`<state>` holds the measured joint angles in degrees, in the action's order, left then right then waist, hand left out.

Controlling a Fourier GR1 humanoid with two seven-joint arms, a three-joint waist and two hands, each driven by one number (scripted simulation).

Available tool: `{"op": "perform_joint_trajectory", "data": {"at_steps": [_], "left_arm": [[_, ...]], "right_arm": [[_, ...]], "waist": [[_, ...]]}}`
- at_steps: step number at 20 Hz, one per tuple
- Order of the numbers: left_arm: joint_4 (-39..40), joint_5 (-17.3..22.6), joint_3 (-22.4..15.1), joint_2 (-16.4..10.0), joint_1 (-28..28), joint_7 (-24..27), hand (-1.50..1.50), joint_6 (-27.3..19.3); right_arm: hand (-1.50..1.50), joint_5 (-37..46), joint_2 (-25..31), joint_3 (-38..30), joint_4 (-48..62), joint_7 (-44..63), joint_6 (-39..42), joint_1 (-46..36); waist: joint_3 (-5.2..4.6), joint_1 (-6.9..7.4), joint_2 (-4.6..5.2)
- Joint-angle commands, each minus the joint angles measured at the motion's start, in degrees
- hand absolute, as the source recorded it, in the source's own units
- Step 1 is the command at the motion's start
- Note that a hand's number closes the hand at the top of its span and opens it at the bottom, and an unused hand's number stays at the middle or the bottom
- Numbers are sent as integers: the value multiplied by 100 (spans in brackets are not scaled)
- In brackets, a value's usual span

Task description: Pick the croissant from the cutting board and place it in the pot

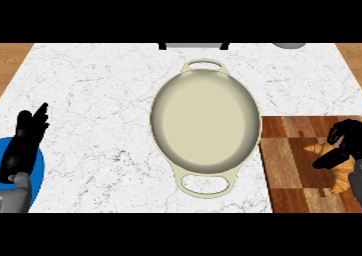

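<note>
Slippage risk: right hand (348,141), fingers curled round croissant (339,173) right of the pot (204,120), grips one end only, so it may twist free in transit.

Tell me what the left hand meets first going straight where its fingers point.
Probably nothing: the left hand points toward the far edge, with only bare counter in that line as far as shown. The pot lies off to its right.
</note>
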<state>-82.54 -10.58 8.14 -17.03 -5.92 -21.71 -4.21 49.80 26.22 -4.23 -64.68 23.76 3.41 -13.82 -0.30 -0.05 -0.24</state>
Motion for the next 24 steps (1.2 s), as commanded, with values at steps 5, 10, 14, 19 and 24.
{"op": "perform_joint_trajectory", "data": {"at_steps": [5,10,14,19,24], "left_arm": [[-127,89,141,-18,303,193,0,135],[-169,-37,-24,155,383,105,0,26],[-339,12,40,149,270,-76,0,20],[-370,1,87,89,49,-396,0,0],[-464,-75,0,85,296,-264,0,77]], "right_arm": [[150,360,446,241,-584,-753,-141,168],[150,-169,1169,441,-1048,-2914,168,462],[150,-831,1409,-307,-1449,-3455,28,510],[150,-1770,1077,-828,-2577,-3876,-184,453],[150,-2725,876,-1283,-3715,-3707,172,372]], "waist": [[29,19,17],[32,-40,-5],[31,-61,-7],[33,-159,-38],[30,-88,-23]]}}
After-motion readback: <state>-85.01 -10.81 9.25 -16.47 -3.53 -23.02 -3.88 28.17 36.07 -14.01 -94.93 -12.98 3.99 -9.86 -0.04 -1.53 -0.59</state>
